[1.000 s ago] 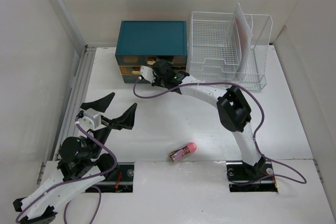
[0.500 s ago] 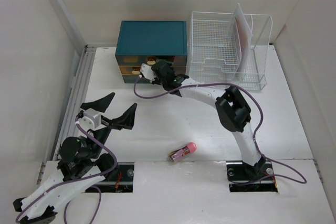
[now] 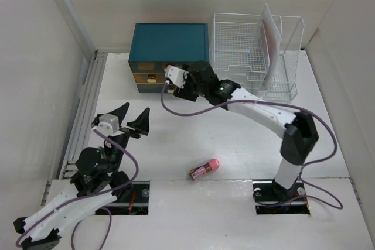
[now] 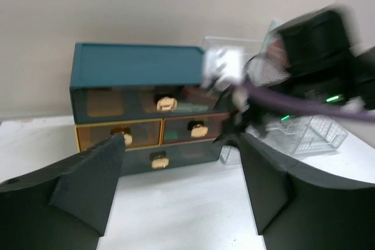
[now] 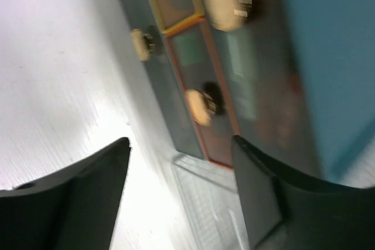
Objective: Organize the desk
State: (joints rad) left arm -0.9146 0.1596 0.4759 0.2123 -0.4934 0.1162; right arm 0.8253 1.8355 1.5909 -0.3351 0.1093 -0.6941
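The right claw [image 5: 179, 194] is wide open and holds nothing; it hangs just in front of the teal drawer box [image 3: 170, 42], pointed at the small drawers with their cream knobs [image 5: 198, 107], and I cannot see it touching any of them; the drawers look shut, but the close pictures are blurry, so I cannot be sure; the left claw [image 3: 129, 117] is open and empty too, high over the left side of the counter [image 3: 328, 139], well apart from the box; the counter is the big white top under both arms, filling most of the view from above; beside the box, at the back, stands the white wire rack [image 3: 281, 80] with a flat white sheet [image 3: 270, 33] standing up in it; one small thing with a pink end [image 3: 204, 169] lies alone on the counter near the front edge, between the two arm bases, far from both claws; I think the tidy-up is only partly done at best; the pink thing looks like it needs a home, maybe in a drawer, and no drawer looks pulled out for it yet; so opening a drawer, picking up the pink thing and putting it away seem to be what is left.
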